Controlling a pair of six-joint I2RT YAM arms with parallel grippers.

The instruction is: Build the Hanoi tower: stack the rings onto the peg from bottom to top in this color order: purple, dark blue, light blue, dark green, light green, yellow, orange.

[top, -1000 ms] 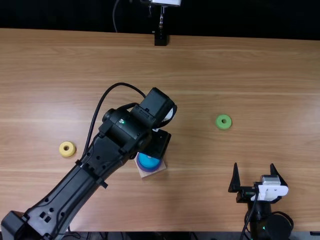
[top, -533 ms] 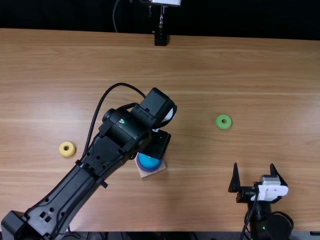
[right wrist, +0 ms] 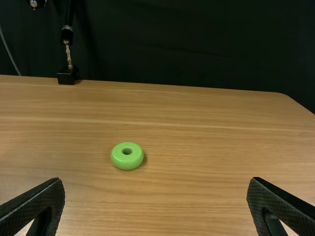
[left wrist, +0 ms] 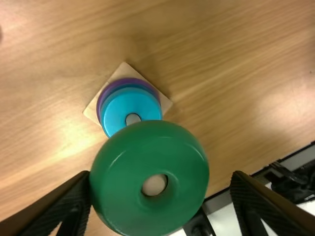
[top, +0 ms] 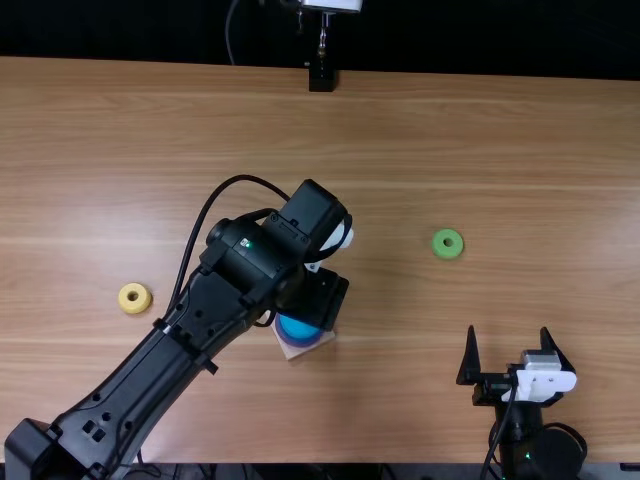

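We're on the fourth ring: the glossy dark green ring (left wrist: 120, 199) sits between the parted fingers of our left gripper (left wrist: 161, 182), above the glossy light blue ring (left wrist: 114, 112). Next, we likely guide it squarely down the round, pale peg (left wrist: 133, 118). Our right gripper (right wrist: 155, 184) is spread.

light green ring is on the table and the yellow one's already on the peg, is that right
The yellow ring isn't on the peg: the top view shows it lying on the table, apart from the wooden base. The light green ring is on the table, as you say.
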